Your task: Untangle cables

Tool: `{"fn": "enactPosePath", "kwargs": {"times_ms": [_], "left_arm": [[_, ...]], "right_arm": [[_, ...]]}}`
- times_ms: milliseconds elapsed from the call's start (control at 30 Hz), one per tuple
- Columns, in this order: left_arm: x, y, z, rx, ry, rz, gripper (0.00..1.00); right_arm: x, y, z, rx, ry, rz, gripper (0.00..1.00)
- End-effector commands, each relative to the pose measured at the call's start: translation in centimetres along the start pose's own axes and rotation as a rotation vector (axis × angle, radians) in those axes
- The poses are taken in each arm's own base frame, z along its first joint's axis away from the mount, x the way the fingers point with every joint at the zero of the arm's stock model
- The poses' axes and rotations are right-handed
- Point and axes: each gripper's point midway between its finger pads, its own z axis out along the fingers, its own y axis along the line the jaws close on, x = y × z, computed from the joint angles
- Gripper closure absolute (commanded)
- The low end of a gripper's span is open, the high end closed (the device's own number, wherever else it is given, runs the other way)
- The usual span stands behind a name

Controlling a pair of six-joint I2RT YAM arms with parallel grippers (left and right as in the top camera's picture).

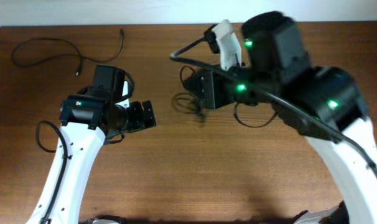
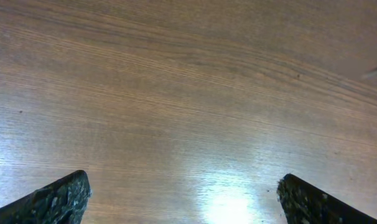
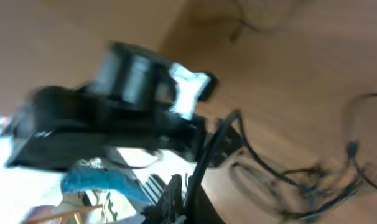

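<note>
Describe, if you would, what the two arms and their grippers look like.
Both arms have white curved links and black joint housings. The left arm carries a thin black cable loop; its gripper fingers are black and rough-textured. The right arm shows three green lights and a thick black cable along it.

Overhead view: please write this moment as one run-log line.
left gripper open above table | right gripper shut by cable tangle, grip unclear | loose cable apart, far left
</note>
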Motion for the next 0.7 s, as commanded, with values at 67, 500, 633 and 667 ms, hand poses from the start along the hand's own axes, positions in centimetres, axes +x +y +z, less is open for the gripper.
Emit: {"fn": "enactPosePath", "kwargs": {"times_ms": [67, 500, 633, 667], "left_arm": [[0.3, -1.0, 0.0, 0.06, 0.024, -0.005, 0.01], [1.6, -4.5, -0.7, 0.268, 0.104, -0.002, 0.01], [1.7, -6.5, -1.3, 0.383, 0.119, 0.009, 0.01], [1.7, -7.1, -1.6, 0.423, 0.127, 0.013, 0.01]], "right_arm": [[0.3, -4.3, 0.6, 0.22, -0.018, 0.214, 0.96], [-2.8, 2.7, 2.7, -0.255, 0.011, 0.09, 0.96], [0.8, -3.6, 4.5, 0.101, 0.086, 0.307, 0.96], [1.0, -3.7, 4.5, 0.104, 0.093, 0.309, 0.96]]}}
